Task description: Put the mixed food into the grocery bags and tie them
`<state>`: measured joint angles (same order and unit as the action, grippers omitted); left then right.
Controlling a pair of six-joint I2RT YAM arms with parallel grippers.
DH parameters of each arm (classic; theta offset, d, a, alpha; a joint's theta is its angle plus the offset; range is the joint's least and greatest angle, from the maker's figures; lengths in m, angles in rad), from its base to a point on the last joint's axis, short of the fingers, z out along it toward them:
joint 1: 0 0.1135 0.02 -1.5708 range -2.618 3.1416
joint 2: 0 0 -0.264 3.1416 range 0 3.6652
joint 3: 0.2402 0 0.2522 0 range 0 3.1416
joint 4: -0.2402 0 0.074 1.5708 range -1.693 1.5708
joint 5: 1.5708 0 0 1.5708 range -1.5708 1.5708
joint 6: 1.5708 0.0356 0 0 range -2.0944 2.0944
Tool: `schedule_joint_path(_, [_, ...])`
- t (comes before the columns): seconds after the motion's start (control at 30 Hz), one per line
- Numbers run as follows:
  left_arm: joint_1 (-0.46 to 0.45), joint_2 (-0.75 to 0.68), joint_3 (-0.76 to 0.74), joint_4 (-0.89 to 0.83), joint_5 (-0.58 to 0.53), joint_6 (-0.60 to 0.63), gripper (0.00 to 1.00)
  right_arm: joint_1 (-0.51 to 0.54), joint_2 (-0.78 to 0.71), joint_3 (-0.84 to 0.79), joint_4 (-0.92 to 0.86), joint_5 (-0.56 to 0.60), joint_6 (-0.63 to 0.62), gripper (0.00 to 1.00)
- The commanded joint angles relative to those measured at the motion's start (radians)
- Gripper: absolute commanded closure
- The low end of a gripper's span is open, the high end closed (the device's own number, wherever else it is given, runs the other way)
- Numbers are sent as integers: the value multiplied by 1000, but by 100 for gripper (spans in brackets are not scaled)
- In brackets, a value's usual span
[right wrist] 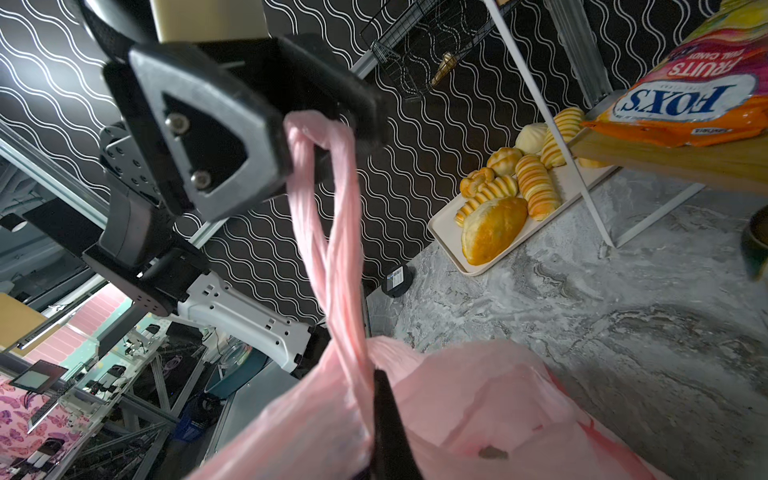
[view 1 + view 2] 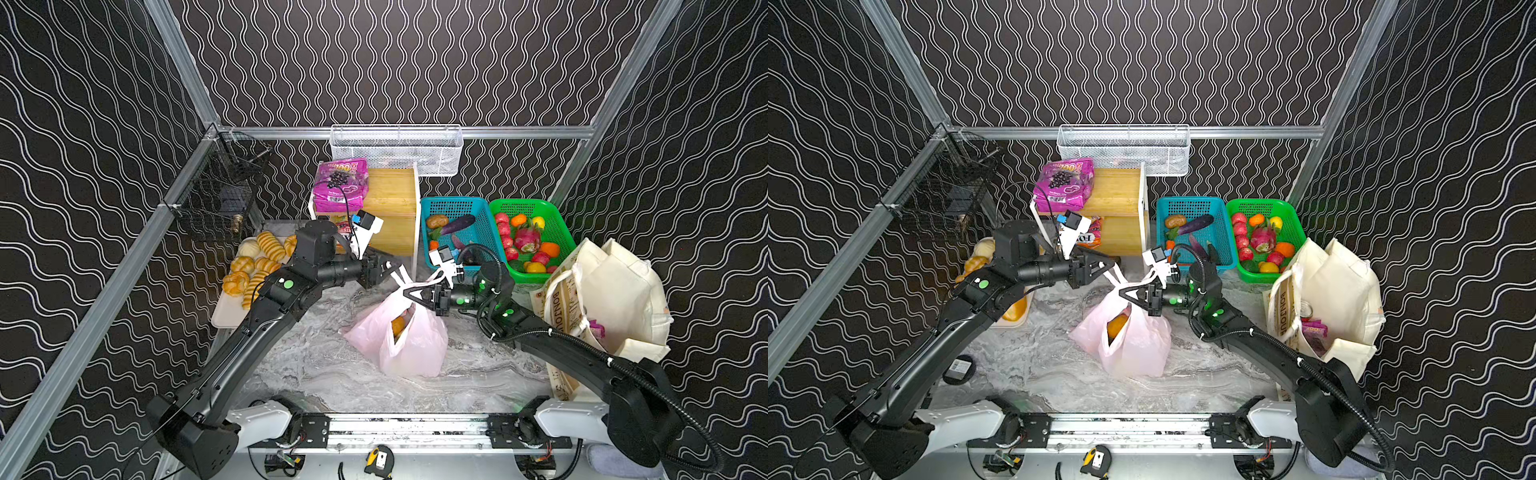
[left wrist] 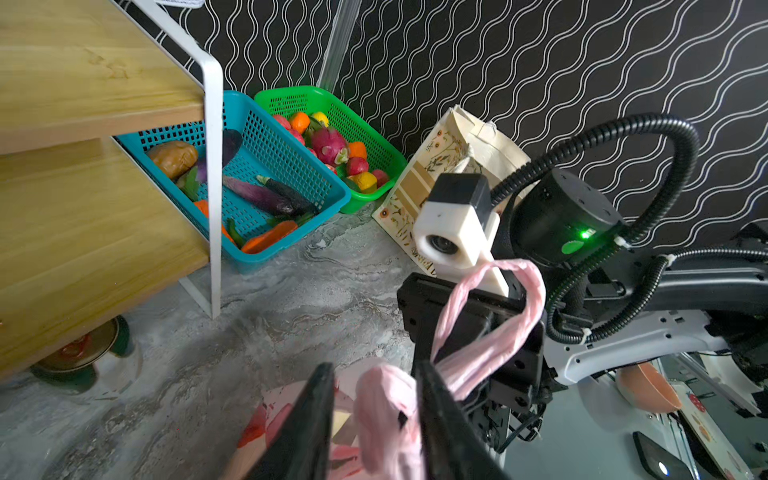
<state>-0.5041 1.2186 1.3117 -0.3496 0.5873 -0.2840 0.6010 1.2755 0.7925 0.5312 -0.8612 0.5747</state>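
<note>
On the bench (image 2: 332,386), centre: pink bag (image 2: 399,340); cream tote (image 2: 615,299) at its right edge. Top views show an orange item (image 2: 1116,326) inside the pink bag; right wrist view doesn't. Grip: left hand (image 3: 374,370) nearly closed, closing around 1 bunched handle; right hand (image 1: 380,382) fully closed, pinching handle plastic at the bag mouth. Left wrist view shows a handle loop draped over the right hand.

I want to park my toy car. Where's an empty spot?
Bare marble lies between the pink bag and the front rail, and between the bag and the bread tray. Crowded at the back and right: shelf, blue basket, green basket, tote.
</note>
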Motion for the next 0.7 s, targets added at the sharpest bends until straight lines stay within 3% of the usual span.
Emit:
schedule_joint_path(0.0, [3,-3,8,47,2,-23,93,-2,-7,14,-33,13,-25,100])
schedule_joint_path(0.07, [2,-23,-10,58,-1,-27,100,-12,-7,22,-83,72,-16,100])
schedule_joint_path(0.17, [2,-53,-31,43,5,-14,100,-44,-1,12,-100,136,50,100])
schedule_joint_path(0.3, [2,-72,-65,-13,28,4,100,-73,-4,-17,-34,138,139,100])
schedule_joint_path(0.43, [2,-81,-153,92,137,-95,100,-75,0,-2,-45,134,170,100])
schedule_joint_path(0.57, [1,-108,-202,89,144,-130,100,-79,-7,28,-117,187,182,96])
schedule_joint_path(0.67, [-9,-117,-253,193,192,-231,100,-81,-1,36,-118,192,206,95])
